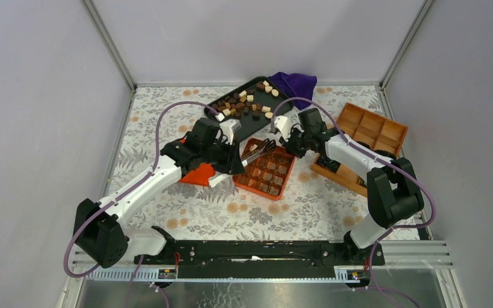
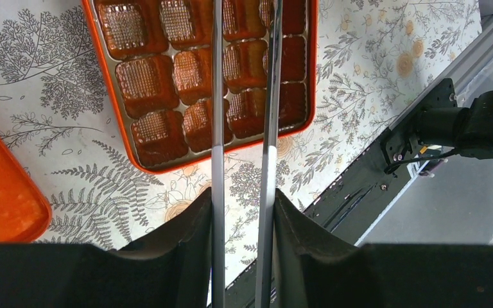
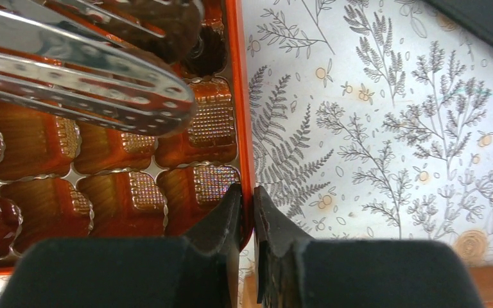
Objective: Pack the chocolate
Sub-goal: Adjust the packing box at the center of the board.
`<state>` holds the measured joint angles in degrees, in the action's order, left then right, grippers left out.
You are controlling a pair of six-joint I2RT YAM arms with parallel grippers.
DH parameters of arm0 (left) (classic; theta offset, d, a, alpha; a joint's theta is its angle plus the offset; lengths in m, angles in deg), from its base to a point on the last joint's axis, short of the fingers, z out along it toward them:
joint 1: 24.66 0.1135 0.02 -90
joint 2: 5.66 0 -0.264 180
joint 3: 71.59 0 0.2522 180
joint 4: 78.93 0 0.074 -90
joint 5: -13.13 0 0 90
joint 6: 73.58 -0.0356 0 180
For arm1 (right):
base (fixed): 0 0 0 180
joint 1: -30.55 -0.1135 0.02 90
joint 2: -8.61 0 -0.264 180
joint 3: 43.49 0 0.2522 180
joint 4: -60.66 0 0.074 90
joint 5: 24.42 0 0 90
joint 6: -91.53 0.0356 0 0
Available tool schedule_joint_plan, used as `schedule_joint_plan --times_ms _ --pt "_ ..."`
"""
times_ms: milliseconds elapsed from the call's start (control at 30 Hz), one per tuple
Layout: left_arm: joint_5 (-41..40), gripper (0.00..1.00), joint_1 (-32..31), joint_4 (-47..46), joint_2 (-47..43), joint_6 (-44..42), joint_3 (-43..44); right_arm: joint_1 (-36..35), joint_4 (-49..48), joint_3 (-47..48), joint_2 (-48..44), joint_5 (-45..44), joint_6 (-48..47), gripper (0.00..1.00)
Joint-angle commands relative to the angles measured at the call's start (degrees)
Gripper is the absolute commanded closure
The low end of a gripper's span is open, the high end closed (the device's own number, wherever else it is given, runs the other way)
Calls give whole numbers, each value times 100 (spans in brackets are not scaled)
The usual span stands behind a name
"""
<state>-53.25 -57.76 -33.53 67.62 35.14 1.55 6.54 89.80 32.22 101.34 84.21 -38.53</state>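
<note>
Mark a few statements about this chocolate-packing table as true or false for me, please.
1. The left pincer holds metal tongs. True.
2. The chocolates lie on the black tray. True.
3. The right pincer hangs open over the black tray. False: it is shut on the rim of the orange box.
4. The purple cloth covers the wooden box. False: the cloth lies behind the black tray, and the wooden box is uncovered.
</note>
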Motion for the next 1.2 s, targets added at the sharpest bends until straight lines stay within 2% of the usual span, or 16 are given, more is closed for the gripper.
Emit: schedule_joint_plan --times_ms 0,333,767,967,1167 --pt "-53 100 -70 -747 120 137 67 -51 -490 -78 -5 409 405 97" --pt "-117 100 -161 -793 309 149 -47 -38 -396 -15 342 694 708 88" --pt "-251 100 -253 -773 485 202 -129 193 -247 62 212 925 856 52" --pt "-292 100 -306 -769 564 211 -104 564 -120 -67 -120 1398 796 45" --pt "-435 100 -395 -672 748 222 -43 1061 -161 -287 -408 1937 775 43"
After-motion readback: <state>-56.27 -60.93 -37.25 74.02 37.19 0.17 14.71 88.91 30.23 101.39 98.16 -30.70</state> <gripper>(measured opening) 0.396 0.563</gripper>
